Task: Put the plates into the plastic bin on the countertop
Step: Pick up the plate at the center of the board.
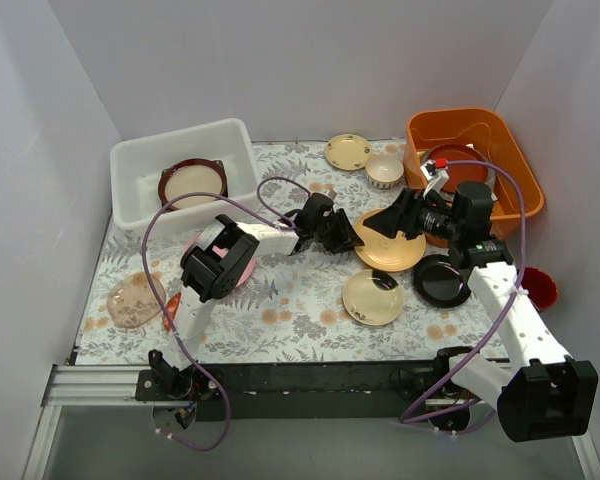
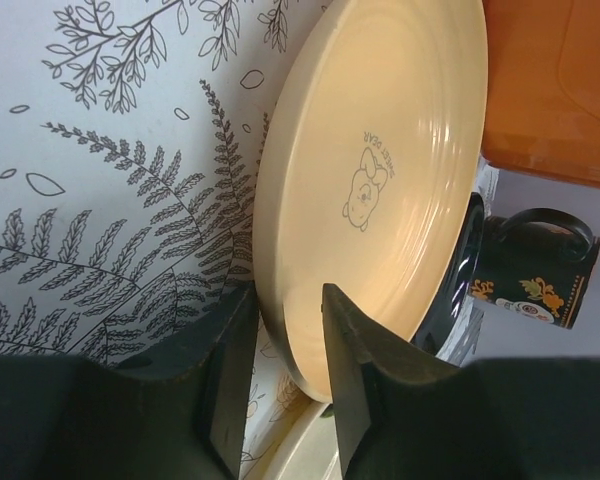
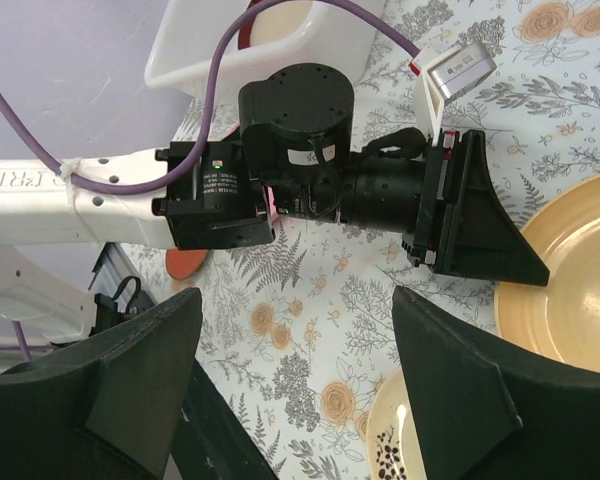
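Note:
The yellow plate [image 1: 392, 252] lies mid-table, and my left gripper [image 1: 345, 235] is closing on its left rim. In the left wrist view the fingers [image 2: 345, 350] stand either side of the edge of the yellow plate [image 2: 380, 130]. High above the plate, my right gripper [image 1: 388, 222] hangs open and holds nothing [image 3: 298, 300]. The plastic bin [image 1: 140, 165] at the back left holds the dark-rimmed cream plate [image 1: 192, 183]. A pink plate [image 1: 202, 250] lies under the left arm. A cream plate [image 1: 372, 297], a black plate [image 1: 441, 280] and a red-orange saucer [image 3: 185, 262] rest on the cloth.
An orange tub [image 1: 475, 130] stands at the back right, beside a small patterned bowl [image 1: 384, 170] and a small cream plate [image 1: 349, 151]. A black mug [image 2: 535, 270] sits to the right of the yellow plate. A translucent dish [image 1: 132, 300] lies front left.

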Tool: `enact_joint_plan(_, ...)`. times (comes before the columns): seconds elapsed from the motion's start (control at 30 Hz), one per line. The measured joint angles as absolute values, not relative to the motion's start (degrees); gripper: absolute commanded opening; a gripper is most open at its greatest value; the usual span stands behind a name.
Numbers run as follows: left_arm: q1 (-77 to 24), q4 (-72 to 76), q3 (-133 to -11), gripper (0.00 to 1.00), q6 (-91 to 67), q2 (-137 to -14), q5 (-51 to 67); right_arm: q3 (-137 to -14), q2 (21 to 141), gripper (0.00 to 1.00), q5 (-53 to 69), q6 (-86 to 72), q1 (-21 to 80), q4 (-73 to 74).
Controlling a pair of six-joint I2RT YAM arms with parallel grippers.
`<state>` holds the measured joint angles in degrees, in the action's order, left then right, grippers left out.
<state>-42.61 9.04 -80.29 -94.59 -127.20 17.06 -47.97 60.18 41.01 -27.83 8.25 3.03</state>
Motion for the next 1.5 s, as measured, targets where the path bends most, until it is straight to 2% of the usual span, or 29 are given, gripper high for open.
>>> enact_joint_plan(0.37,-42.57,7.22,-80.58,0.11,-94.06,-127.31,16.23,-46.68,59.96,0.84,42.00,-28.16,8.21,2.90)
enact_joint_plan(0.43,-42.57,6.79,-80.64,0.04,-93.84,-127.31,15.99,-46.59,59.96,0.84,42.13,-28.18,8.16,2.85)
enact_joint_plan(0.53,-42.57,6.66,-80.64,0.01,-93.86,-127.31,15.97,-46.54,59.96,0.84,42.24,-28.23,8.03,2.85)
enact_joint_plan(1.03,-41.36,6.63,-79.40,0.00,-95.44,-126.56,16.60,-46.04,59.92,0.84,42.39,-28.29,7.94,2.87)
enact_joint_plan(1.5,-38.06,-2.15,-78.37,0.00,-93.19,-122.43,14.11,-46.04,59.51,0.86,42.87,-28.47,7.94,1.61)
